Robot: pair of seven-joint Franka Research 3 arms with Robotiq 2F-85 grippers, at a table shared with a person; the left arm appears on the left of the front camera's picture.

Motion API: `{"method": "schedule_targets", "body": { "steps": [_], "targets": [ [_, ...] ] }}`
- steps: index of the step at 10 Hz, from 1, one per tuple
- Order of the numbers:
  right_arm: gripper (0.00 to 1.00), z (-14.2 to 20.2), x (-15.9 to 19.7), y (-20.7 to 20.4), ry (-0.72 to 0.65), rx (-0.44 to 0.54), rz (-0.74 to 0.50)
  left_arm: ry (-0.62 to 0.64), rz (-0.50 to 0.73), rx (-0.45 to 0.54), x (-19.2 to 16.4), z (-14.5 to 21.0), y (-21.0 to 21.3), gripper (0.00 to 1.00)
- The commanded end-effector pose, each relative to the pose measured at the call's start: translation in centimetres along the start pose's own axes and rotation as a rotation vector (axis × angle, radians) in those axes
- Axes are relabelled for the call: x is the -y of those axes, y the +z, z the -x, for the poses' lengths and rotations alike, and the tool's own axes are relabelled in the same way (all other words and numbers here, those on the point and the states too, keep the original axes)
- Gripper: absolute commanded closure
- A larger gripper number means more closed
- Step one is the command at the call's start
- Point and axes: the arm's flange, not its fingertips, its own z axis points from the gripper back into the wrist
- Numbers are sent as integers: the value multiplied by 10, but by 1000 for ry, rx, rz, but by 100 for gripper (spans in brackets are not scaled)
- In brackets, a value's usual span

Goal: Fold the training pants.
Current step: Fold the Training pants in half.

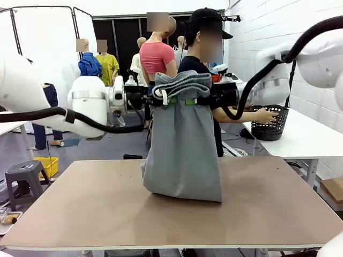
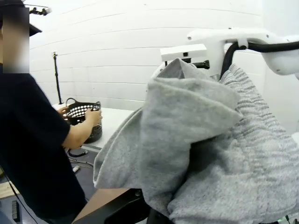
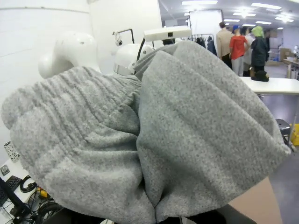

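Left pincer (image 1: 162, 100): closed on the upper edge of the training pants (image 1: 182, 155) at the garment's left corner; a green pad shows against the cloth in the front view. In its own wrist view the fingers are buried under grey jersey.
Right pincer (image 1: 197, 100): likewise clamped on the upper edge at the right corner, green pad visible; fingers covered by cloth in its wrist view.
Pincer spacing: the two sit at the same height, near each other, with the gathered waistband bunched up and spilling over between and above them.
Training pants, position: hanging straight down from both pincers above the middle of the bench (image 1: 80, 209) — long axis vertical. The lower end hangs free just above the bench top.
Arm pose: both arms come in level from their own sides, wrists turned inward, forearms roughly horizontal and well above the bench.
Governing relation: the cloth lies directly below the pincers, so neither arm is nearer; a fold, in my judgement, calls for both to travel together to lay the length down flat.
Person: stands behind the garment at the far side, one hand (image 1: 264, 114) on a black mesh basket (image 1: 270, 124) on the neighbouring table — apart from the pants.
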Motion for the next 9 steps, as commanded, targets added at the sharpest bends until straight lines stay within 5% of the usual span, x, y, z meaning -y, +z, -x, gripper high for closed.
{"method": "schedule_targets", "body": {
  "steps": [1, 4, 5, 9],
  "targets": [
    [100, -25, 41, -4, -28, -7, -23, 53, -60, -40, -30, -26, -21, 100],
    [100, -40, 63, -1, -40, -21, 16, 42, -166, -43, -38, -55, -22, 100],
    [100, -25, 51, 4, -14, 7, -1, 34, -121, -32, -42, -30, -10, 100],
    [100, -25, 51, 4, -14, 7, -1, 34, -121, -32, -42, -30, -10, 100]
  ]
}}
